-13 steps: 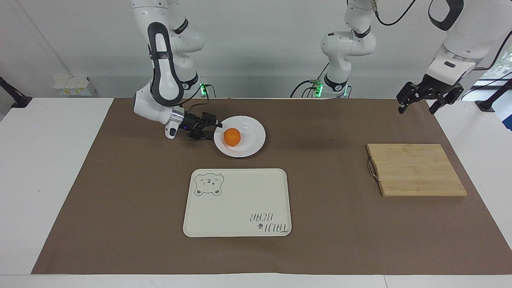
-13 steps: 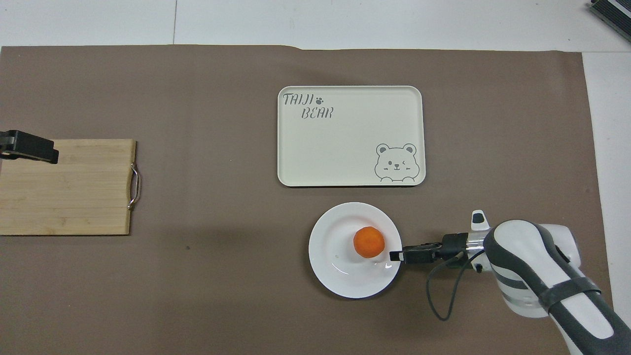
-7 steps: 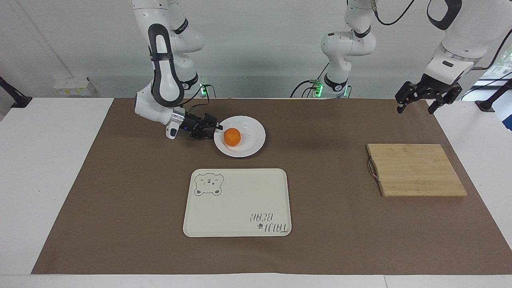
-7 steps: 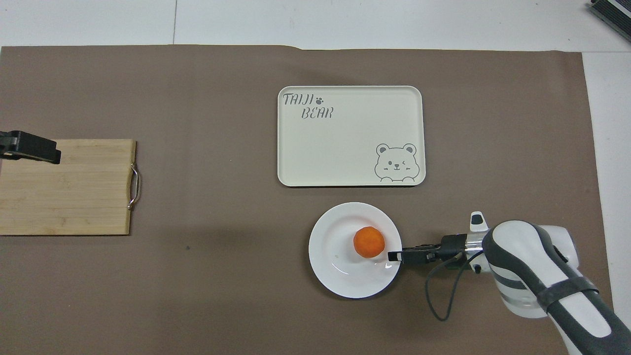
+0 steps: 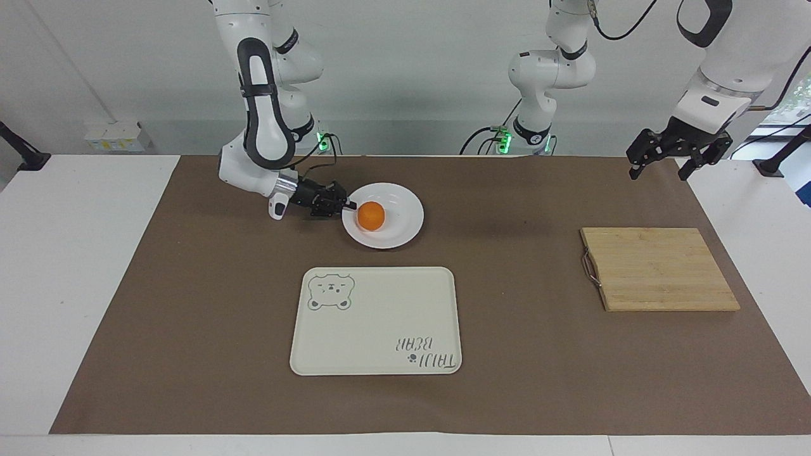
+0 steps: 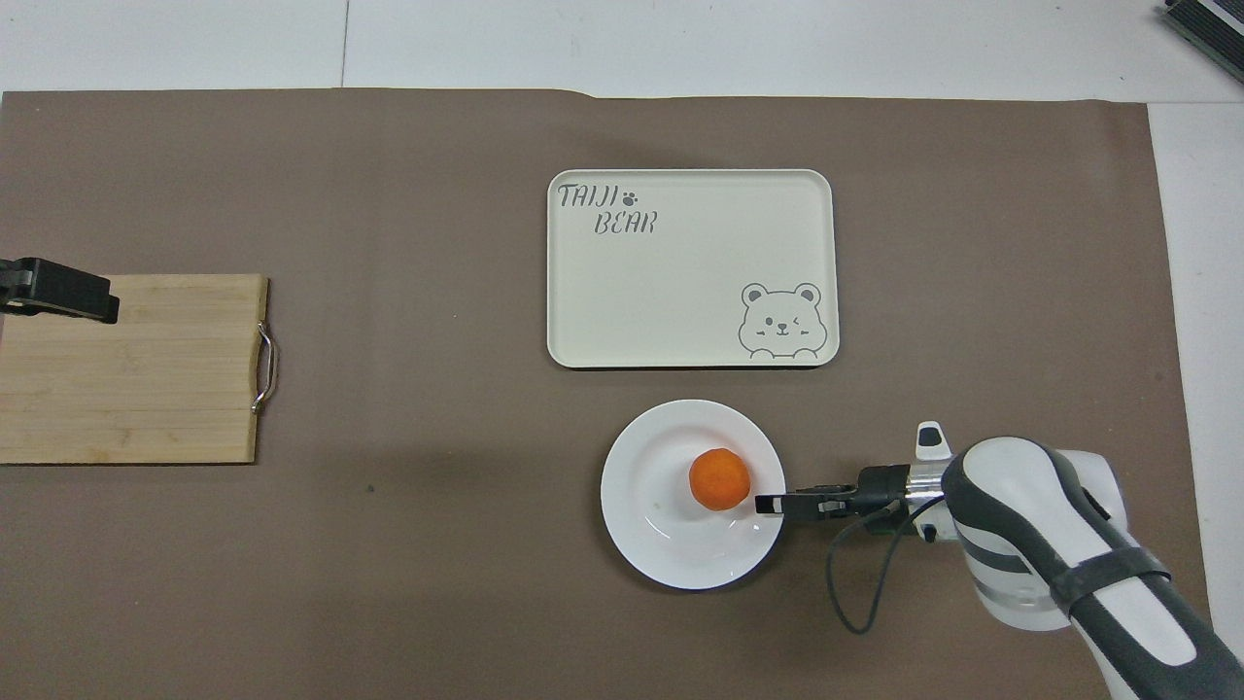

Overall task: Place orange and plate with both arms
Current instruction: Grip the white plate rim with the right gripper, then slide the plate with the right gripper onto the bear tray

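white plate [image 5: 396,218] lay near the robots' edge of the bench, toward the right arm's end, with the orange [image 5: 370,215] in its well. i had the right gripper [image 5: 347,206] closing on the plate's rim. the left gripper [image 5: 662,159] waited spread over the left arm's end. i judged a one-sided rim hold risky: any tilt and the orange rolls off.

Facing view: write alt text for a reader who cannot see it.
The right gripper is closing on the rim of a white plate holding an orange. A cream tray lies farther from the robots; the left gripper waits open above the table, near a wooden board.
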Motion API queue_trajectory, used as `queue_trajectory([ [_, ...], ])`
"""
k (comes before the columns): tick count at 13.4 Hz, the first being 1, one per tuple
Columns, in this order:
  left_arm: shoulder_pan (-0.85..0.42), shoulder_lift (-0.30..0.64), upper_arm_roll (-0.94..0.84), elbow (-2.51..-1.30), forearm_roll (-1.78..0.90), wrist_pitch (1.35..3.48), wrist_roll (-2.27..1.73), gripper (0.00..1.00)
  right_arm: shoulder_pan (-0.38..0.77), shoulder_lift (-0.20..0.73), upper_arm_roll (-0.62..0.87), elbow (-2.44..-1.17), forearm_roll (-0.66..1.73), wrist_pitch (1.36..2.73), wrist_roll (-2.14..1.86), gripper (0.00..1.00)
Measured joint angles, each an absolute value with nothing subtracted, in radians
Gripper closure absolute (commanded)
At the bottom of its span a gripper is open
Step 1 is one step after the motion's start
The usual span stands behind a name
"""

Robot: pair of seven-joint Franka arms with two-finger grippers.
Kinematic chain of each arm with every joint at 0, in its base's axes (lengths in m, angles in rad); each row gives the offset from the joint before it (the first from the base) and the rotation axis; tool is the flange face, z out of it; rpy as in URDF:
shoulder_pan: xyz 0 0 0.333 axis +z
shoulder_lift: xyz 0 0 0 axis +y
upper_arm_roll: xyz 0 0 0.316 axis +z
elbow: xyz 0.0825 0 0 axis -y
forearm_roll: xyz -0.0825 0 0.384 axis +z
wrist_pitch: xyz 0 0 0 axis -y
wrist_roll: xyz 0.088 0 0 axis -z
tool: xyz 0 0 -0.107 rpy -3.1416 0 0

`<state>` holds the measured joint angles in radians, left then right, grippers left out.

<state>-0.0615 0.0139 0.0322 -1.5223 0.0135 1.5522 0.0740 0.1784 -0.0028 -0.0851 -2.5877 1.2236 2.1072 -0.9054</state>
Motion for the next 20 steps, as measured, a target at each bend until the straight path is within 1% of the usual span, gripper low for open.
queue_trajectory([
  [5, -0.061, 0.014, 0.032, -1.523, 0.013, 1.552, 0.074, 0.00, 0.180, -0.003, -0.085, -2.590, 1.241, 2.107, -0.891, 1.00],
  [9, -0.061, 0.014, 0.032, -1.523, 0.013, 1.552, 0.074, 0.00, 0.183, -0.003, -0.083, -2.590, 1.308, 2.095, -0.891, 1.00],
  [15, -0.061, 0.014, 0.032, -1.523, 0.013, 1.552, 0.074, 0.00, 0.183, -0.003, -0.086, -2.585, 1.366, 2.017, -0.889, 1.00],
  [20, -0.061, 0.014, 0.032, -1.523, 0.013, 1.552, 0.074, 0.00, 0.172, -0.003, -0.090, -2.537, 1.381, 2.001, -0.861, 1.00],
])
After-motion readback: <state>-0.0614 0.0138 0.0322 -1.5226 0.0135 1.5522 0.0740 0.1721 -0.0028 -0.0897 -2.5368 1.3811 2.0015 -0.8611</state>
